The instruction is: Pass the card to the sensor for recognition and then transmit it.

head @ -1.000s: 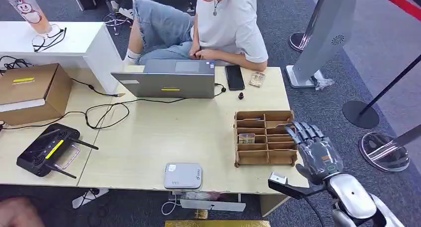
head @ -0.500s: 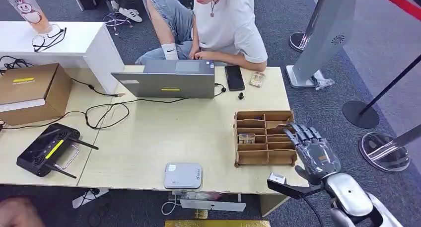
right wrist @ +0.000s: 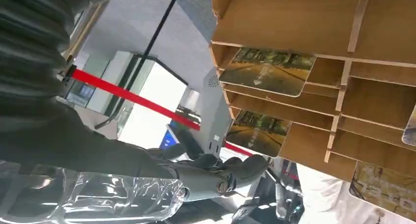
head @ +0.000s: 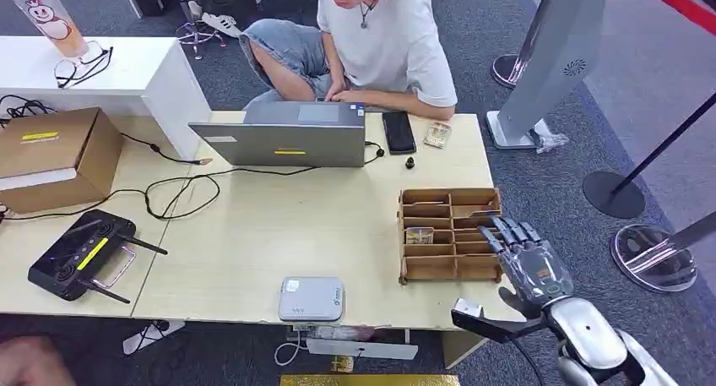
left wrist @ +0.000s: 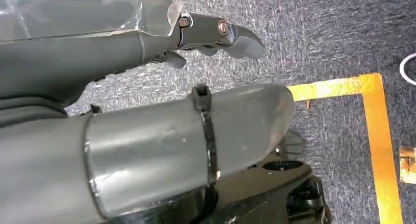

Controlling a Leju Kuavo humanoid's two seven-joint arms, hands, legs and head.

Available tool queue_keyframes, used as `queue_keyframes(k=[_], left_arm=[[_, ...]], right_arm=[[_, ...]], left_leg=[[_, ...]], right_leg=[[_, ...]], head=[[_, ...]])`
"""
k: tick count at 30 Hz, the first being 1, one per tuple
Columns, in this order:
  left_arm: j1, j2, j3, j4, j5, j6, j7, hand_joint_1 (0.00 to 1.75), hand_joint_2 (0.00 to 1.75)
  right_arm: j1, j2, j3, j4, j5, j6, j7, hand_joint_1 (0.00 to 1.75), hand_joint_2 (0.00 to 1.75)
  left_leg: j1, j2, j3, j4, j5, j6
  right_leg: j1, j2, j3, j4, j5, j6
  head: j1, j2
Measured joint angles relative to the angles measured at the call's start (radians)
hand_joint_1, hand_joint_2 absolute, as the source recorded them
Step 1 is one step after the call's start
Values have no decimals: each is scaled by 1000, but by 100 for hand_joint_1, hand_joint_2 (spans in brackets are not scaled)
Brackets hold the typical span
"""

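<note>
A wooden card rack (head: 447, 197) stands on the right part of the table (head: 279, 234), with a card (head: 419, 235) in one of its left slots. My right hand (head: 528, 263) hovers at the rack's right front corner, fingers stretched out and apart, holding nothing. In the right wrist view the hand's fingers (right wrist: 216, 177) lie close before the rack (right wrist: 294, 18), where picture cards (right wrist: 267, 72) sit in several slots. A grey sensor box (head: 311, 298) lies near the table's front edge. My left hand (left wrist: 122, 87) hangs over the carpet, holding nothing.
A person sits behind an open laptop (head: 287, 137) at the far edge, with a phone (head: 398, 131) and a loose card (head: 437, 135) beside it. A cardboard box (head: 51, 154), cables and a black controller (head: 80, 255) occupy the left. Stanchion bases (head: 654, 255) stand at the right.
My right hand has sunk a little, staying at the rack's right front corner. The person has shifted their legs.
</note>
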Motion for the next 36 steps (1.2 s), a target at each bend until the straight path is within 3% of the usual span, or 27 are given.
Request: queue_keyframes(k=[14, 17, 18, 22, 26, 27, 32, 33, 34, 36], left_arm=[[0, -2, -4, 0, -2, 0, 0, 0, 0], [0, -2, -4, 0, -2, 0, 0, 0, 0], [0, -2, -4, 0, -2, 0, 0, 0, 0], [0, -2, -4, 0, -2, -1, 0, 0, 0], [0, -2, -5, 0, -2, -2, 0, 0, 0], [0, -2, -5, 0, -2, -2, 0, 0, 0], [-1, -2, -5, 0, -2, -4, 5, 0, 0], [-1, -2, -5, 0, -2, -5, 7, 0, 0], [-1, -2, -5, 0, -2, -5, 8, 0, 0], [-1, -2, -5, 0, -2, -8, 9, 0, 0]], right_arm=[[4, 2, 1, 0, 7, -1, 3, 0, 175], [3, 3, 1, 0, 15, -1, 3, 7, 175], [3, 3, 1, 0, 15, -1, 3, 17, 175], [-2, 3, 1, 3, 15, -1, 0, 16, 175], [-12, 8, 6, 12, 15, -1, -4, 23, 175], [-13, 8, 8, 13, 15, -1, -6, 35, 175], [-20, 10, 11, 18, 16, -1, -6, 37, 175], [-21, 11, 11, 19, 15, -1, -6, 40, 175], [-21, 12, 12, 19, 16, -1, -6, 84, 175], [-25, 14, 16, 22, 16, -1, -6, 99, 175]], left_leg=[[0, 0, 0, 0, 0, 0], [0, 0, 0, 0, 0, 0], [0, 0, 0, 0, 0, 0], [0, 0, 0, 0, 0, 0], [0, 0, -1, 0, 0, 0], [0, 0, 0, 0, 0, 0], [0, 0, 0, 0, 0, 0], [0, 0, 0, 0, 0, 0], [0, 0, 0, 0, 0, 0], [0, 0, -1, 0, 0, 0]], right_leg=[[0, 0, 0, 0, 0, 0], [0, 0, 0, 0, 0, 0], [0, 0, 0, 0, 0, 0], [0, 0, 0, 0, 0, 0], [0, 0, 0, 0, 0, 0], [0, 0, 0, 0, 0, 0], [0, 0, 0, 0, 0, 0], [0, 0, 0, 0, 0, 0], [0, 0, 0, 0, 0, 0], [0, 0, 0, 0, 0, 0]], head=[[0, 0], [0, 0], [0, 0], [0, 0], [0, 0], [0, 0], [0, 0], [0, 0], [0, 0], [0, 0]])
